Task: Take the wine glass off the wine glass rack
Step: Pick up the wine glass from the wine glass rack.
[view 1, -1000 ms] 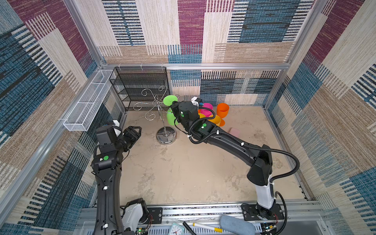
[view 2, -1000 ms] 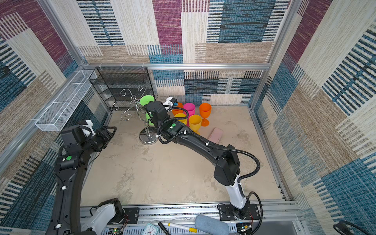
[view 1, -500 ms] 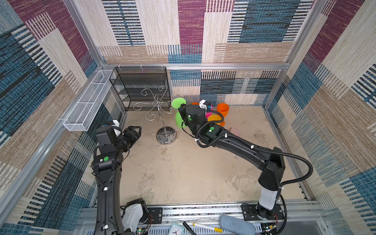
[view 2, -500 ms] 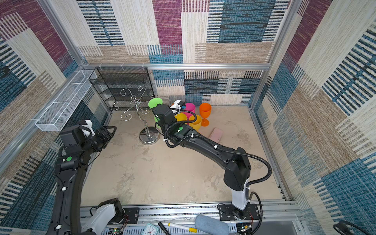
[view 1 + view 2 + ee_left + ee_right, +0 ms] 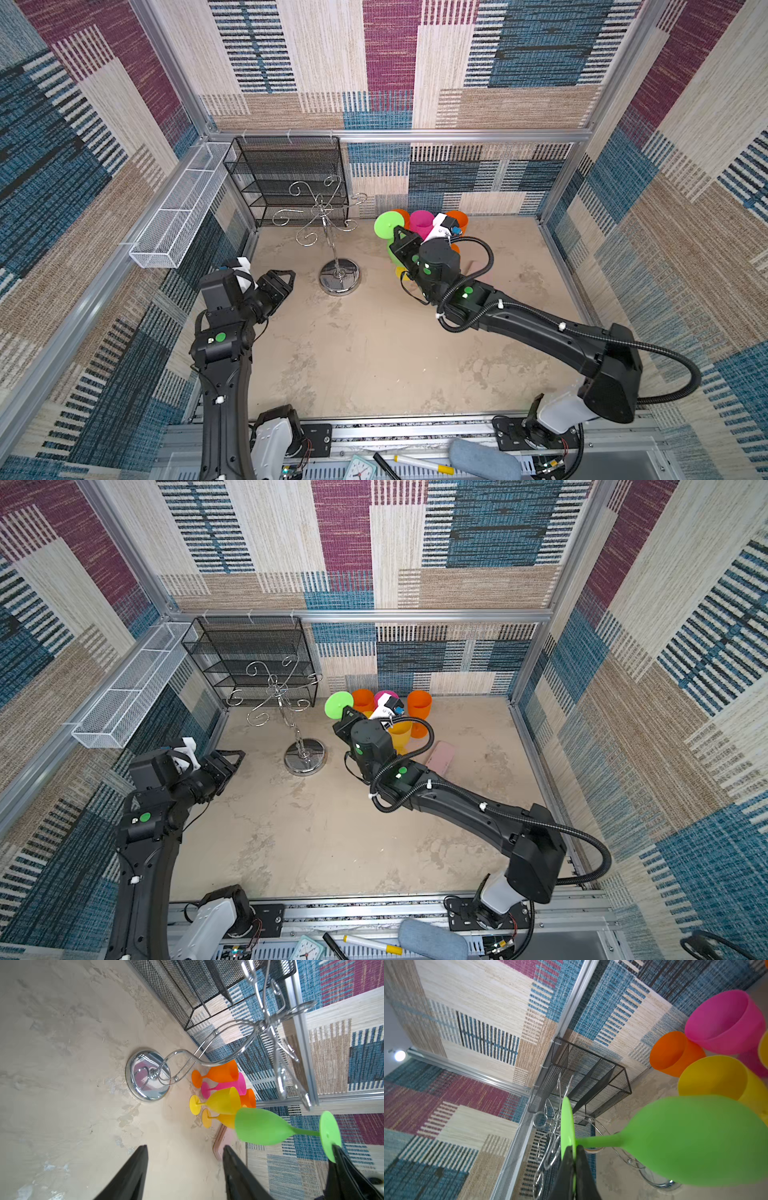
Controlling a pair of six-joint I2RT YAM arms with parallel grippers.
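Observation:
The chrome wine glass rack (image 5: 340,277) (image 5: 304,757) stands at the back left of the floor, and I see nothing hanging on its scroll arms. The green wine glass (image 5: 387,225) (image 5: 338,704) hangs foot-up just right of the rack, clear of its arms. My right gripper (image 5: 400,235) (image 5: 574,1147) is shut on the rim of the glass's foot, with the bowl (image 5: 695,1140) hanging below. My left gripper (image 5: 286,277) (image 5: 185,1147) is open and empty, well above the floor, to the left of the rack's base (image 5: 148,1073). From there the green glass (image 5: 259,1128) shows beyond the rack.
Orange (image 5: 419,706), pink (image 5: 420,221) and yellow (image 5: 400,733) glasses stand clustered at the back wall, right behind the held glass. A black mesh shelf unit (image 5: 291,178) fills the back left corner. A white mesh basket (image 5: 178,212) hangs on the left wall. A pink flat block (image 5: 440,757) lies on the floor.
My right arm has carried the green glass rightward, away from the rack's arms and toward the cluster of glasses. The left arm has moved only slightly.

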